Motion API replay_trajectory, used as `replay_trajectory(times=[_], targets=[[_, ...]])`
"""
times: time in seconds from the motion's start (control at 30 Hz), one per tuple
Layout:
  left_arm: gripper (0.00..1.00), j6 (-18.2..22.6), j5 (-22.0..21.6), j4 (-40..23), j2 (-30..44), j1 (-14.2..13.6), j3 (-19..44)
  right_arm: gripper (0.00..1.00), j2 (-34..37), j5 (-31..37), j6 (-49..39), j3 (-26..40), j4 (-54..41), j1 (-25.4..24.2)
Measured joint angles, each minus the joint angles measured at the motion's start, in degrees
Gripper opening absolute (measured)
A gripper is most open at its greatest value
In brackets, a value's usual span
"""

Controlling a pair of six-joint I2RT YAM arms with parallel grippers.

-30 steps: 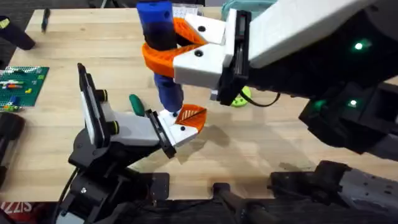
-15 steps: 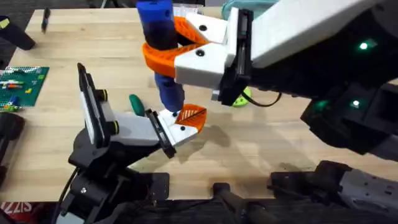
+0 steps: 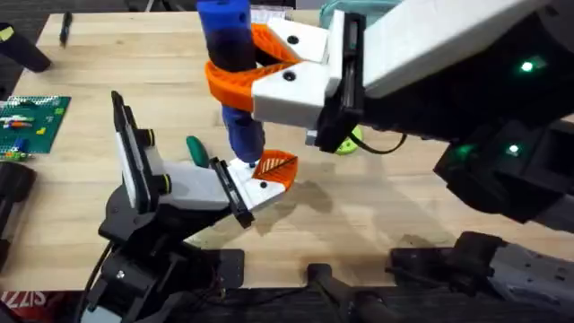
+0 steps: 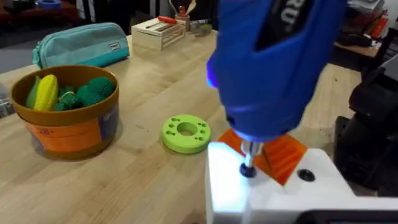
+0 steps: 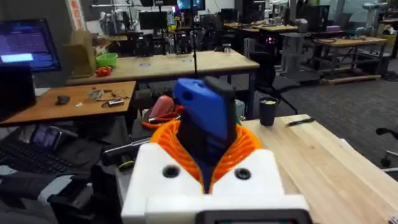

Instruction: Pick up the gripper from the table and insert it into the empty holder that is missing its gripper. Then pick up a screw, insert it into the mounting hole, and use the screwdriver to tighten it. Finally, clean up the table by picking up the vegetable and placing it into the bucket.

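Observation:
My right gripper (image 3: pixel 231 68) reaches across the table and is shut on the blue screwdriver (image 3: pixel 230 45), held upright with its tip down. The tip (image 4: pixel 247 167) rests on a small dark spot on the white holder (image 3: pixel 193 188), right beside the small orange ribbed gripper (image 3: pixel 275 168) seated in it. The holder sits at the end of the left arm, and the left wrist view shows its white block (image 4: pixel 273 199) close up. A green vegetable (image 3: pixel 197 150) lies on the table just behind the holder. The bucket (image 4: pixel 74 134) stands farther off, holding a yellow corn cob and green vegetables.
A lime green disc (image 4: pixel 185 132) with holes lies between the bucket and the holder. A teal pouch (image 4: pixel 81 40) and a wooden box (image 4: pixel 158 31) sit at the far edge. A green board (image 3: pixel 31 121) lies at the table's left edge. The right arm's bulk (image 3: pixel 448 63) hangs over the right half.

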Motion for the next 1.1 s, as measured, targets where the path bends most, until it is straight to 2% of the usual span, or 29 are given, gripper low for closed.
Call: replay_trajectory(times=[1.1], targets=[[0.012, -0.02, 0.02, 0.00, 0.00, 0.00, 0.00, 0.040, 0.00, -0.17, 0.00, 0.00, -1.68, 0.00]])
